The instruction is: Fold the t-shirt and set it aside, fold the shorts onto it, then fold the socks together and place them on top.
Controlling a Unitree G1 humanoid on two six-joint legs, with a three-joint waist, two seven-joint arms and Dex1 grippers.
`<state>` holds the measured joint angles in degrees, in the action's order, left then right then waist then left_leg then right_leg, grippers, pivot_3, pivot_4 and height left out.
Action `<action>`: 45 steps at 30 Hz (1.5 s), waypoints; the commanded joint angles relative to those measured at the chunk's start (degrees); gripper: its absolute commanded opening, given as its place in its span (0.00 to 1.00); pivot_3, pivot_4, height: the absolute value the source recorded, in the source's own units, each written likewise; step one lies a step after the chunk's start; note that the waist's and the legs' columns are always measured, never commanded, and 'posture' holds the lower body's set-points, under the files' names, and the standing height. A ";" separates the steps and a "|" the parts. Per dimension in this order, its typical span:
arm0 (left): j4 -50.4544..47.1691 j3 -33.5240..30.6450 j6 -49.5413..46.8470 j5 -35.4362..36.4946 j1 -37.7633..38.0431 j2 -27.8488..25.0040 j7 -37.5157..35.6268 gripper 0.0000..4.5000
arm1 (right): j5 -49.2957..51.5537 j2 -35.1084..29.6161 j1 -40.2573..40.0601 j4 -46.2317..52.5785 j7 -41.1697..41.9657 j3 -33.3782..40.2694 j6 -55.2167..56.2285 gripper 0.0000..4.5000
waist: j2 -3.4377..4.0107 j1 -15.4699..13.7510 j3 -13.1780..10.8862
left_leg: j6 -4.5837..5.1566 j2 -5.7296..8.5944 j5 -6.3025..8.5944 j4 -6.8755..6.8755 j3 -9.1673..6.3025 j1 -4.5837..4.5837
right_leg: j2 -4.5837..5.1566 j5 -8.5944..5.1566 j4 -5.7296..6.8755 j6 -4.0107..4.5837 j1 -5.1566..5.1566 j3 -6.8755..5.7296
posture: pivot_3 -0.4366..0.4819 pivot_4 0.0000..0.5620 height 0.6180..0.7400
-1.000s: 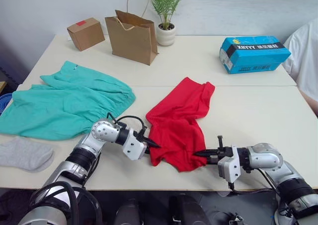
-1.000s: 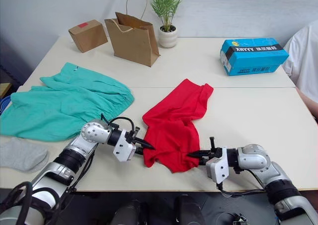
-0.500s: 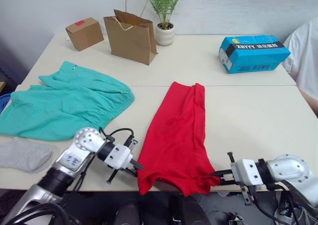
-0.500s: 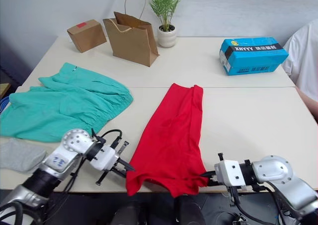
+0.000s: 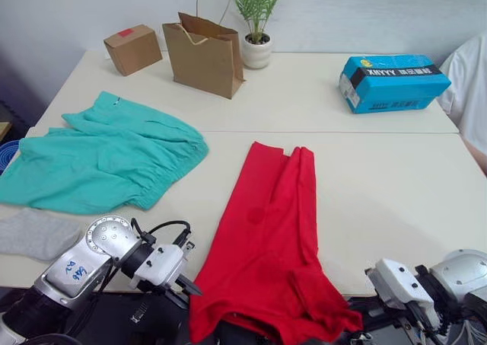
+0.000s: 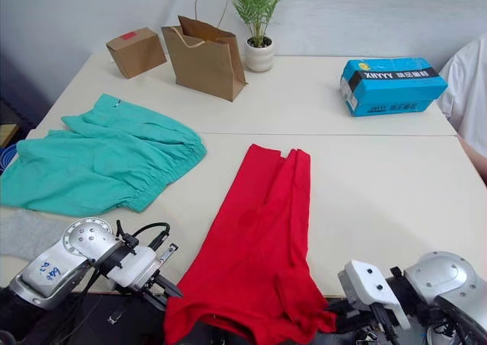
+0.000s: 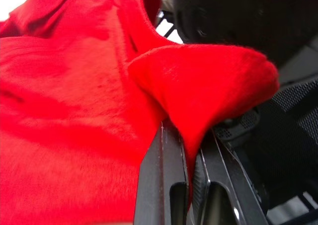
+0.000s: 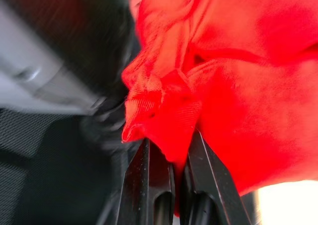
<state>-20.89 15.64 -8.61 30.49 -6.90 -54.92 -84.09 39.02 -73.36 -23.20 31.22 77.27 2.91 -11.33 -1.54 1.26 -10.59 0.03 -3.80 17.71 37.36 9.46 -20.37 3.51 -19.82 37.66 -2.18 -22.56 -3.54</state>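
Two claws: both were clenched on the t-shirt's [image 5: 270, 253] near end, the left claw [image 7: 191, 185] on one corner, the right claw [image 8: 178, 185] on the other; each wrist view showed red cloth nipped between black fingers.
T-shirt: a long, narrow red strip in the lower centre of the frame, collar end hanging past the desk's [image 5: 396, 177] near edge.
Step, as I judge it: stretching the shirt flat before the fold.
Doing it well: keep both corners level and equally taut, and lay the collar end back on the desk without bunching.
Arms: both low at the desk's near edge, left at lower left, right at lower right.
Shorts [image 5: 99, 162]: spread at left.
Sock [image 5: 34, 234]: at far left, below the shorts.
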 commanded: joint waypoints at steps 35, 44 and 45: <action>38.33 -1.48 -30.34 -2.09 -43.29 21.86 15.85 0.00 | 7.64 20.42 49.64 -32.15 -15.76 1.96 -32.70 0.00 | -0.19 0.37 -0.13 | -0.08 0.06 -0.20 0.68 0.06 -1.20 | -0.01 0.08 0.41 -0.14 -1.09 -0.13 | 0.48 0.27 1.00; 45.11 -4.36 -25.45 -9.54 -43.34 28.91 24.69 0.00 | -0.88 27.42 46.92 -33.99 -17.70 1.60 -26.11 0.00 | -0.20 0.16 -0.14 | -0.09 0.04 -0.21 0.77 0.11 -1.18 | 0.02 0.08 0.64 -0.14 -1.14 -0.07 | 0.48 0.27 1.00; 44.68 -4.74 -25.52 -9.45 -42.82 28.79 24.47 0.00 | -2.13 27.96 46.95 -34.59 -18.28 1.96 -24.59 0.00 | -0.20 0.27 -0.14 | -0.10 0.05 -0.21 0.77 0.12 -1.18 | 0.02 0.08 0.66 -0.14 -1.14 -0.06 | 0.48 0.27 1.00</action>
<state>25.72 12.62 -34.16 20.84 -49.75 -25.63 -59.01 38.09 -45.54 23.52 -3.25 59.78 2.67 -38.62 -1.74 1.53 -10.73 -0.07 -3.76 17.50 38.13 9.59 -21.54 3.53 -19.74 38.33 -2.32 -23.71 -3.60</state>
